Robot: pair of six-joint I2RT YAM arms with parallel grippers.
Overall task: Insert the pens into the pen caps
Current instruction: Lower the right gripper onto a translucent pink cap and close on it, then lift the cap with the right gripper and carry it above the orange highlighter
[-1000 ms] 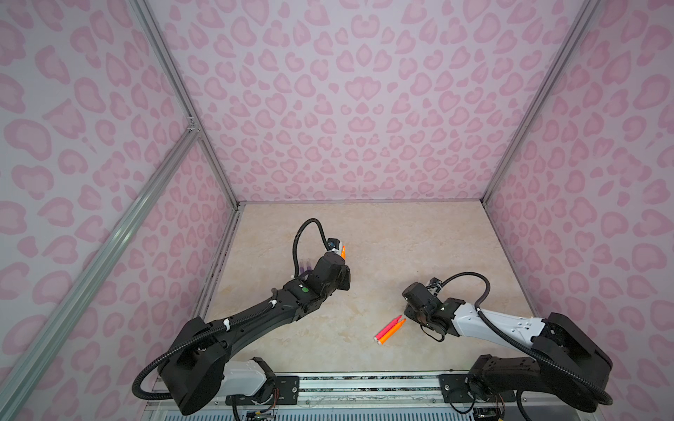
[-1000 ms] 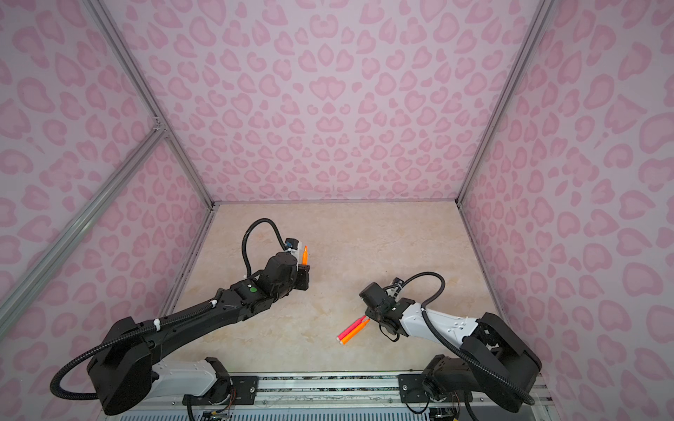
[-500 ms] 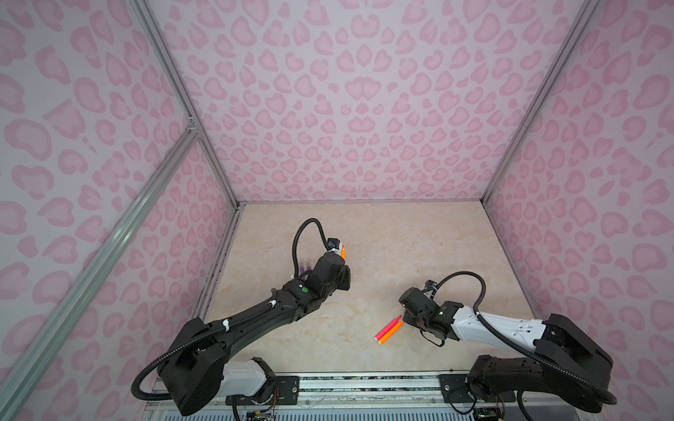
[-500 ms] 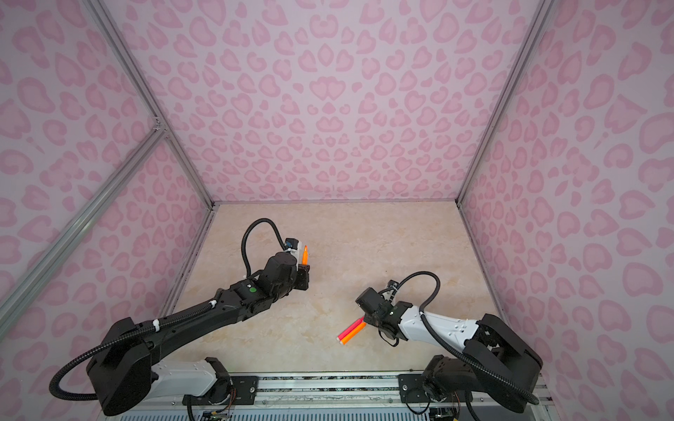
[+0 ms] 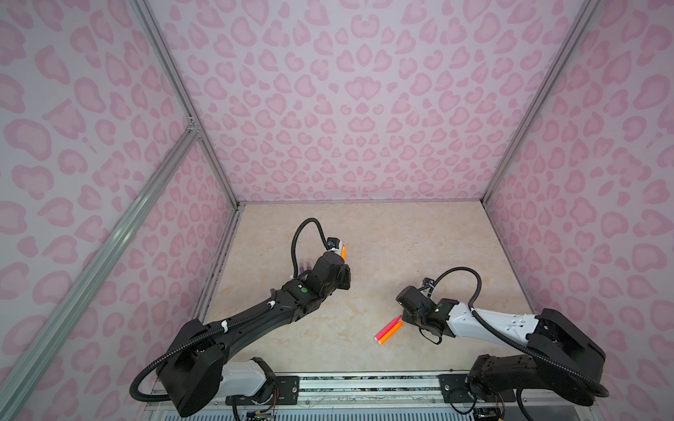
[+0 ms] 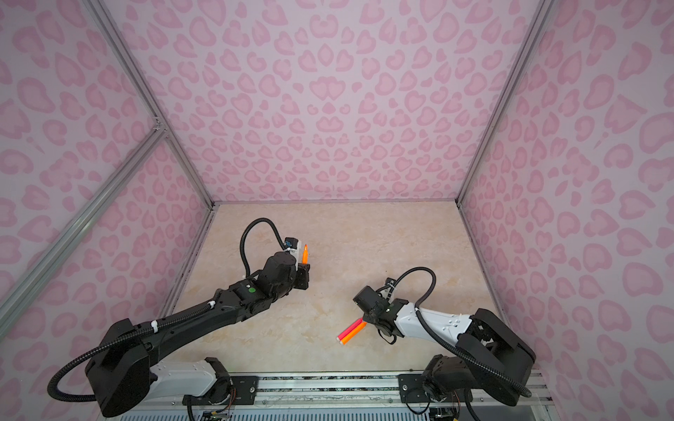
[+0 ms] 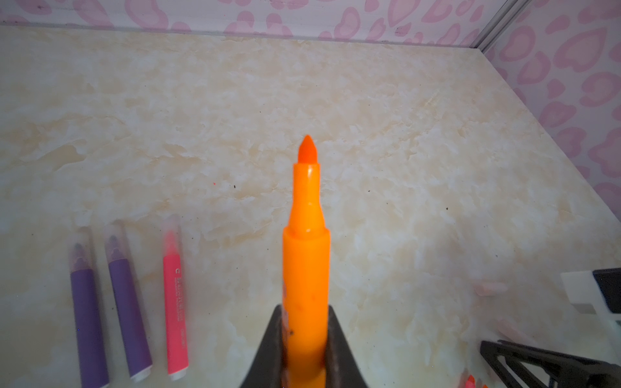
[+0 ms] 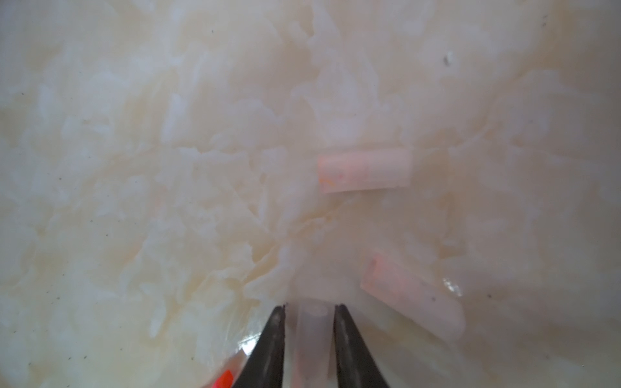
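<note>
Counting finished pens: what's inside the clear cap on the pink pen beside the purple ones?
The tip of that pink pen shows red through the clear cap. Blur hides how deep it sits.

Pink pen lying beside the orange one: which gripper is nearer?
Right. The right gripper, closing on a cap, sits beside the pink pen; the left gripper, clamping an orange pen, is across the table.

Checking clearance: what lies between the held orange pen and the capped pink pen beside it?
Nothing: the left wrist view shows only bare table between orange pen and pink pen.
</note>
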